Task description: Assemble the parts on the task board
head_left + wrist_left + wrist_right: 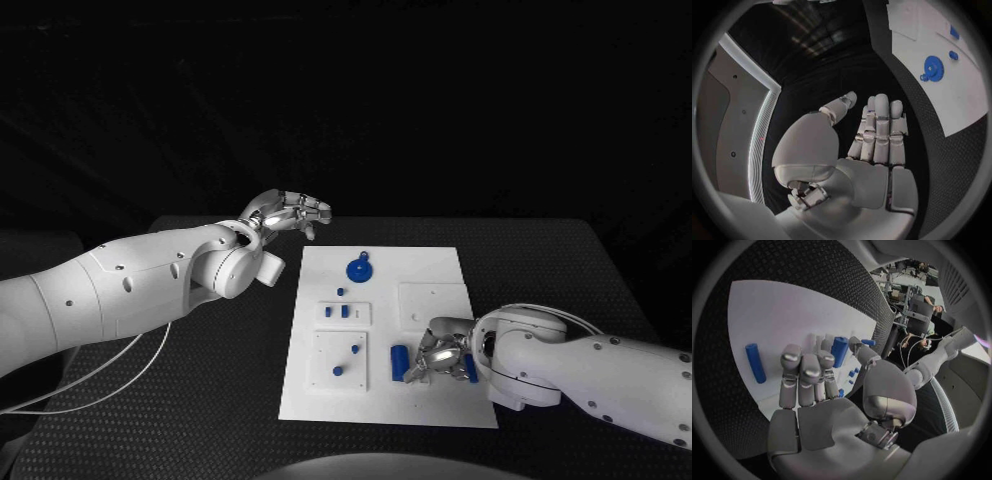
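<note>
The white task board [433, 405] lies in the middle of the table. My right hand [437, 354] is low over its near right corner, where the thumb and fingers hold nothing yet, with a blue cylinder [839, 351] beside the hand [470, 370]. A second blue cylinder [400, 364] lies flat on the board just left of that hand [755, 362]. A round blue part [359, 268] sits at the board's far end [933, 66]. My left hand [289, 213] hovers off the board's far left corner, its fingers [879, 130] partly curled and holding nothing.
Two small blue pegs [355, 350] [339, 370] stand in the board's near left block. More small blue pieces [339, 311] sit in a block at mid left. A white cable [116, 370] trails over the table under my left arm.
</note>
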